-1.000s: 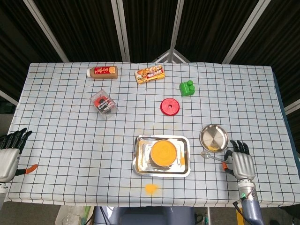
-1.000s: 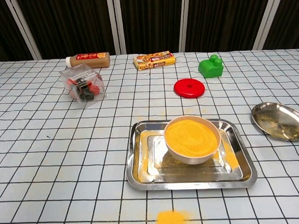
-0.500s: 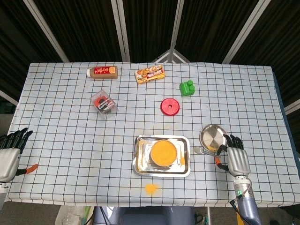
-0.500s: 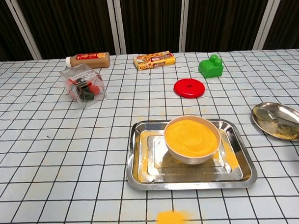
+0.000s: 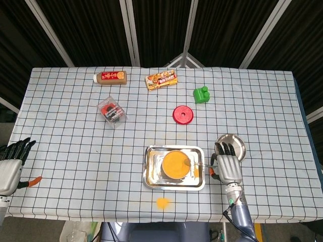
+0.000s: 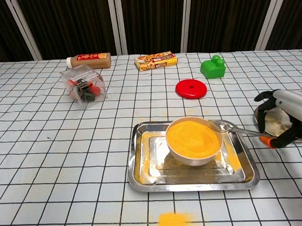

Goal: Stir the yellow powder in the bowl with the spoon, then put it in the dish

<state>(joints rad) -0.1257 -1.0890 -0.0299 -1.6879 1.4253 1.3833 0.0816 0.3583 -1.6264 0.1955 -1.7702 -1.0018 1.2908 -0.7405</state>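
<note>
A: The right hand (image 6: 285, 119) pinches the spoon (image 6: 234, 129), its tip at the right rim of the bowl (image 6: 193, 141), inside the tray (image 6: 143, 175).
B: Stirring looks about to start; the tip must dip into the powder (image 6: 191, 136).

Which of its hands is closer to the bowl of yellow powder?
The right hand: it is just right of the bowl, holding a spoon at its rim. The left hand hangs off the table's far left edge.

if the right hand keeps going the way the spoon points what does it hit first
Most likely the bowl of yellow powder: the right hand holds the spoon pointing toward it, its tip already at the bowl's rim. Whether it touches yet is unclear.
</note>
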